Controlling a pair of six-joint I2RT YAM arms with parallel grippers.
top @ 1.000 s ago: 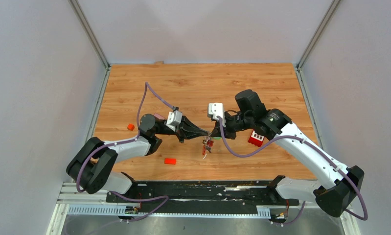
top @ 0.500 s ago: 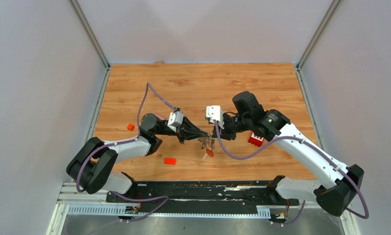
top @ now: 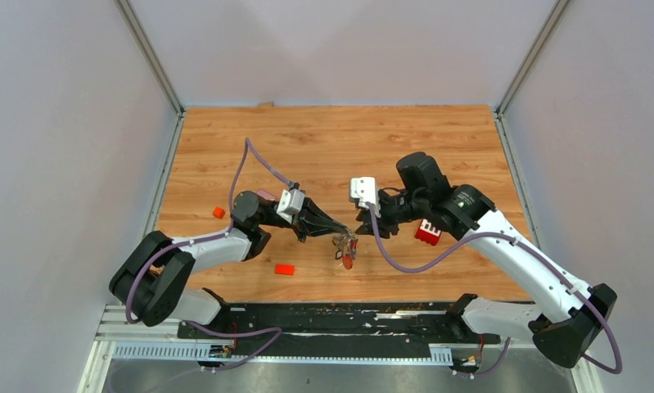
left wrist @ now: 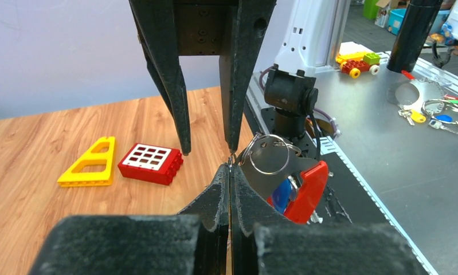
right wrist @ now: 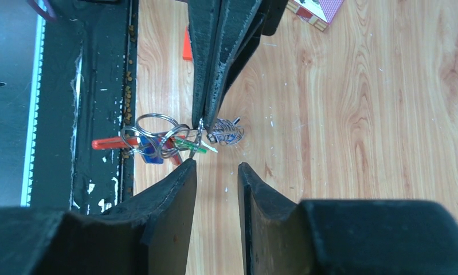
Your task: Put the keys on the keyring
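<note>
1. Right now we read this as the threading step, done in mid-air: the left gripper [left wrist: 230, 169] is clenched on the keyring [left wrist: 284, 183], pinching its wire loop at the very fingertips.
2. The keyring hangs above the table [top: 323, 139], to the left of the red brick [top: 427, 232] and well apart from it. Its red strap and a blue tag dangle below the loop.
3. The right gripper [right wrist: 216, 169] sits between the brick and the keyring, its fingers parted and grasping nothing, tips facing the left ones.
4. The keys [right wrist: 189, 146] with green and blue tags look bunched on the ring; we cannot tell whether each is fully threaded.
5. Next, we judge, the right fingers must close on one key or on the loop's edge, from the brick's side, while the left holds steady. The target is thin, and a skewed pinch could knock the bunch loose.
</note>
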